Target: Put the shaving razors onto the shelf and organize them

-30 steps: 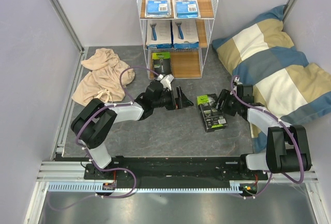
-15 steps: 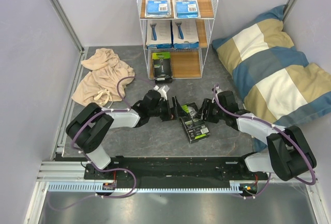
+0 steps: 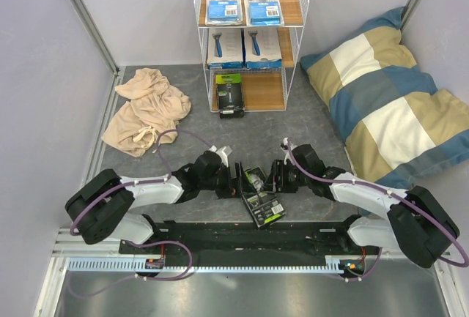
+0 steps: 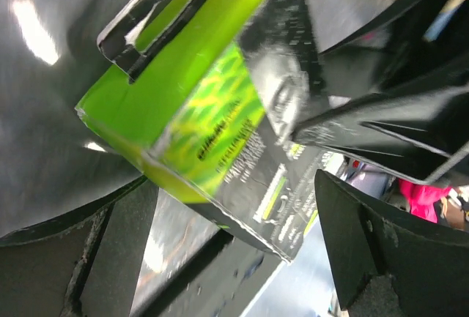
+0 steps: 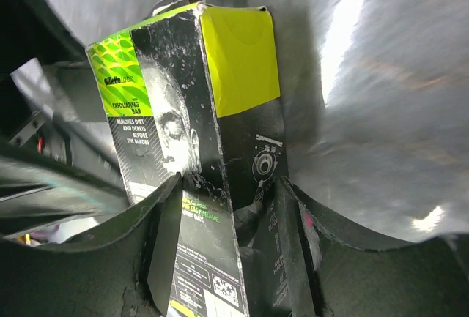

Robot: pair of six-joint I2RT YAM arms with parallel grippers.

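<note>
1. R gripper [image 3: 277, 178]: closed on the black-and-green box [image 5: 192, 141]. In the R wrist view I see both fingers [image 5: 163, 238] pressed against its sides, near the lower end.
2. L gripper [image 3: 237, 179]: wide. In the L wrist view the box's green end sits between the spread fingers [image 4: 381, 258]. I can't tell if either one touches it.
3. Box pos.: near the front edge of the grey table [image 3: 190, 141], between the two grippers, green end toward the shelf [image 3: 302, 17]. I can't tell if it's resting or lifted.
4. Shelf: far side, well apart from the held box.
   - Top board: two white-and-blue blister cards [image 3: 223, 4], side by side.
   - Mid board: two white packs [image 3: 225, 46], side by side.
   - Btm board: second black-and-green box [image 3: 229, 91], on the L side, near end overhanging.
5. Misc.: beige cloth [image 3: 145, 108] L of shelf; striped pillow [image 3: 388, 97] R of it.
</note>
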